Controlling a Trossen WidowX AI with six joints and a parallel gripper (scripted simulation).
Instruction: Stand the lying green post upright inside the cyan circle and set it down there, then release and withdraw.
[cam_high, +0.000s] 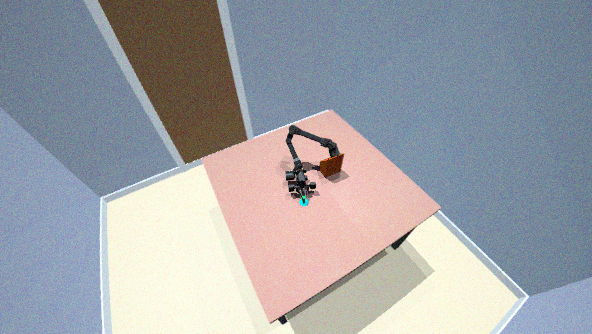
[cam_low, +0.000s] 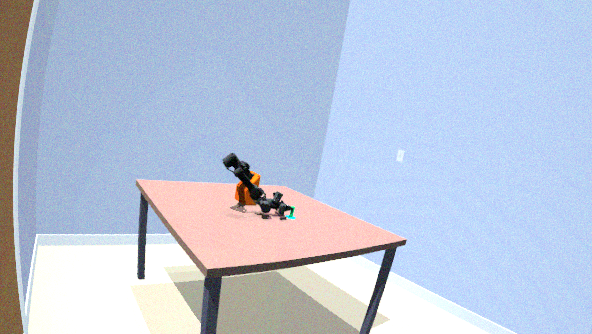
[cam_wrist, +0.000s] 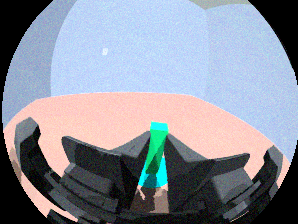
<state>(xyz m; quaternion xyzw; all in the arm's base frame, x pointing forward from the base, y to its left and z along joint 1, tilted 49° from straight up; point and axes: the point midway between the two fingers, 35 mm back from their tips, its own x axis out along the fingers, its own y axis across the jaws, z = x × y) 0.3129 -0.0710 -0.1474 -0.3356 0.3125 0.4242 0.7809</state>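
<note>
The green post (cam_high: 303, 199) (cam_low: 292, 212) (cam_wrist: 158, 140) is upright, with a brighter cyan-looking top face in the wrist view. Its lower end is over the cyan circle (cam_high: 301, 203) (cam_low: 289, 217) (cam_wrist: 161, 178) and appears to rest on it, inside its outline; the exact contact is too small to tell. My gripper (cam_high: 303, 197) (cam_low: 292, 209) (cam_wrist: 157, 135) is low above the table, shut on the post near its top, one finger at each side. The fingers hide part of the circle's edges in the wrist view.
The pink table (cam_high: 280, 250) (cam_low: 300, 240) carries the black arm (cam_high: 312, 137) (cam_low: 245, 176). An orange panel (cam_high: 332, 165) (cam_low: 245, 194) stands upright near the arm's base, behind the gripper. The table's edges are well away from the circle.
</note>
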